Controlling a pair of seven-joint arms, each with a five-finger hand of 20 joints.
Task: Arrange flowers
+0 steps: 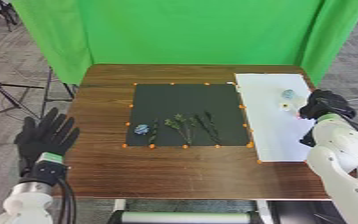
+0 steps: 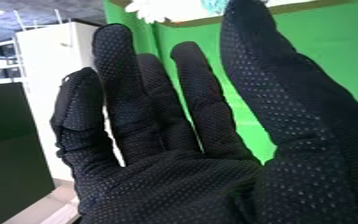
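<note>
My right robot hand (image 1: 328,104) is at the right edge of the white sheet (image 1: 278,140), close beside the flowers there, with my right arm (image 1: 340,142) running forward along that side. It is released: in the right wrist view its fingers (image 2: 127,100) are extended with a slight bend and spaced apart, and the thumb (image 2: 269,90) stands well away from them. My left robot hand (image 1: 42,145) is beside the left edge of the tabletop (image 1: 113,172), also released, fingers straight and spread, pointing forward.

On the white sheet I count one pale blue flower (image 1: 288,93) and one white flower (image 1: 286,106), near each other and just beside my right robot hand. A small pink patch (image 1: 298,114) shows by the hand, too small for me to name.

On the black mat (image 1: 167,100) I count one blue flower (image 1: 141,129) at the near left, one dark stem (image 1: 154,134) just beside it, one cluster of light green sprigs (image 1: 181,123) near the middle, and two dark leafy stems (image 1: 208,127) side by side to the right of that. I cannot tell how many sprigs the cluster has.

There is one mat and one sheet, side by side, the sheet on the right. Small orange markers (image 1: 185,146) line the mat's border, and one green curtain (image 1: 180,30) hangs beyond the tabletop.
</note>
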